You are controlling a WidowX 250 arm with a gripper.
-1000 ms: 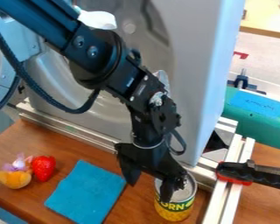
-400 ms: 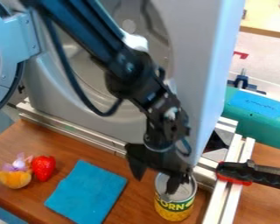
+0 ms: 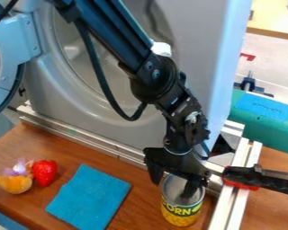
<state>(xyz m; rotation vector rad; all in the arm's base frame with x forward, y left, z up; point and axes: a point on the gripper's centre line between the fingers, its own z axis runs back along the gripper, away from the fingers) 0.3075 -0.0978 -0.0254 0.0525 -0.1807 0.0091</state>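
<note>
- You are operating the tool (image 3: 172, 180), which is hanging at a slant above the desk (image 3: 146, 202), fingers spread apart; it is gripping nothing.
- You are seeing one finger positioned over the open mouth of the corn can (image 3: 181, 211); the other is hanging to the can's left. Contact with the can is not being shown clearly enough to tell.
- The can is standing upright on the desk, near the inner corner that the rear rail (image 3: 80, 134) and side rail (image 3: 226, 209) are forming.
- A blue cloth (image 3: 88, 197) is lying flat, left of the can.
- A toy strawberry (image 3: 45, 173) and an orange-and-purple toy (image 3: 15, 183) are sitting side by side toward the desk's left edge.
- A black clamp (image 3: 269, 179) with red pads is resting across the side rail.
- A grey appliance (image 3: 197, 54) is standing behind the rear rail.
</note>
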